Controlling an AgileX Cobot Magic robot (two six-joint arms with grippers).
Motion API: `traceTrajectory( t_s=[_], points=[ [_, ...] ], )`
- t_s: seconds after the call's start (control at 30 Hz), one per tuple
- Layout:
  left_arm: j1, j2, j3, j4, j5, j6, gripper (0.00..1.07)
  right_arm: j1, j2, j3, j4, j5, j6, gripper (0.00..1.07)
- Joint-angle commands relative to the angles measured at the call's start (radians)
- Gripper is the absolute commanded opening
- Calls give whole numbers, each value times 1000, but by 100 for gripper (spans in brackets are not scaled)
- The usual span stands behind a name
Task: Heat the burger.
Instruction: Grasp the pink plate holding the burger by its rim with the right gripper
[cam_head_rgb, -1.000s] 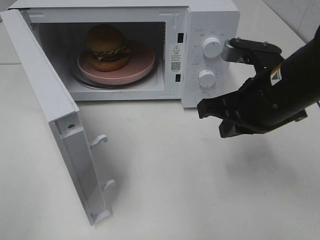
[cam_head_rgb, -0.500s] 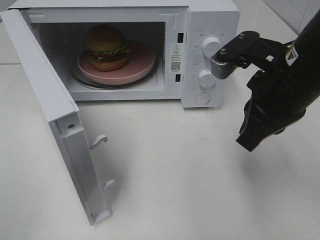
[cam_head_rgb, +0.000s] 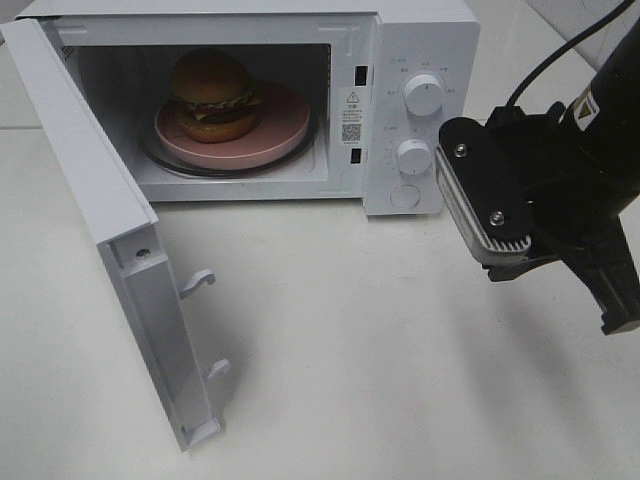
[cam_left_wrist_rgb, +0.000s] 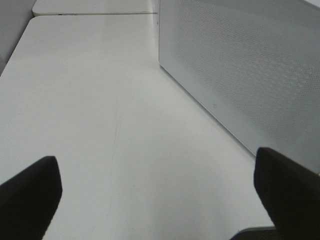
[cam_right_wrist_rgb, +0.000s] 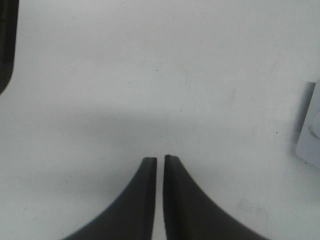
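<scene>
- Over the table, from the high camera: the white microwave (cam_head_rgb: 420, 60) stands at the far edge with its door (cam_head_rgb: 90, 190) swung wide toward the near left. Two white latch hooks (cam_head_rgb: 198, 280) jut from the door's inner edge.
- Broad bare table (cam_head_rgb: 350, 380) lies open in front of the cavity and between the door and the right arm.
- Inside the cavity, the burger (cam_head_rgb: 212, 95) sits on a round pink plate (cam_head_rgb: 285, 130), toward its left side. Its bun is glossy, and a green frill and a dark patty show beneath it.
- Two round white knobs (cam_head_rgb: 424, 95) are stacked on the smooth control panel.
- The right gripper (cam_head_rgb: 618, 305), matte black, hangs right of the panel, clear of the microwave.
- Left wrist view: the left gripper (cam_left_wrist_rgb: 157, 195) is released, its dark fingertips (cam_left_wrist_rgb: 30, 192) far apart over smooth white tabletop (cam_left_wrist_rgb: 100, 100). A white panel with a fine dot pattern (cam_left_wrist_rgb: 250, 75) runs alongside, apart from the fingers.
- Right wrist view: the right gripper (cam_right_wrist_rgb: 160, 160) is clenched almost fully, with only a thin slit between its tapered black tips, and it grasps nothing.
- Bare table (cam_right_wrist_rgb: 150, 75) spreads beyond the tips. A pale corner (cam_right_wrist_rgb: 310, 130) shows at one edge and a dark shape (cam_right_wrist_rgb: 7, 45) at the other; I cannot tell what either is.
</scene>
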Motion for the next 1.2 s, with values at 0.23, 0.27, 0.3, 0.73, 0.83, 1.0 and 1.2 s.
traceTrajectory(
  t_s=[0.23,0.27,0.3,0.73,0.83,1.0,1.2],
  points=[
    [3,-7,0,-4,-12,-4,99,34,-6,-5,-75,-71,-29,36],
    [3,-7,0,-4,-12,-4,99,34,-6,-5,-75,-71,-29,36],
    [3,-7,0,-4,-12,-4,99,38,-6,-5,-75,-110,-10,48],
    [3,-7,0,-4,-12,-4,99,38,28,-5,-75,-207,65,95],
    [3,-7,0,-4,-12,-4,99,39,52,-6,-75,-243,65,94],
    [3,-7,0,-4,-12,-4,99,77,109,-62,-129,-274,67,93],
    [3,-7,0,-4,-12,-4,99,84,197,-163,-132,-317,73,93]
  ],
)
